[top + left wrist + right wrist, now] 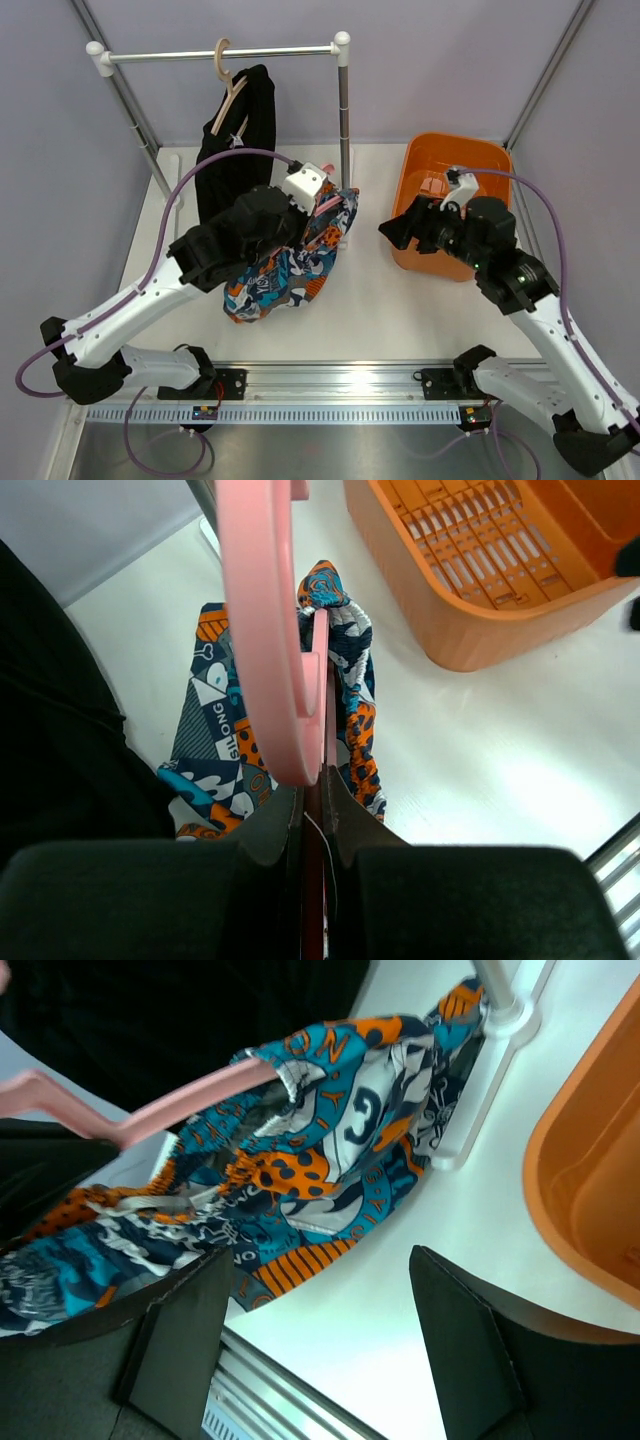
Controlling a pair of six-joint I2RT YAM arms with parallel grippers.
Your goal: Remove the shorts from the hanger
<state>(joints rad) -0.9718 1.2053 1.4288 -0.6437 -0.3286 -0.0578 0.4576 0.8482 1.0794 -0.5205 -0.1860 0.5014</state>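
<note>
The patterned shorts (285, 265) hang on a pink hanger (265, 630) and droop above the table beside the rack post. My left gripper (325, 205) is shut on the hanger; in the left wrist view the jaws (312, 780) pinch its lower bar, with the patterned shorts (345, 680) below. The black shorts (238, 140) hang from another hanger (224, 62) on the rail. My right gripper (395, 232) is open and empty, right of the patterned shorts (330, 1140), not touching them. The pink hanger (180, 1110) also shows in the right wrist view.
An orange basket (455, 165) stands at the right, under the right arm. The rack's upright post (344, 120) and its foot (500, 1015) stand between the patterned shorts and the basket. The black shorts (50, 730) hang close on the left gripper's left.
</note>
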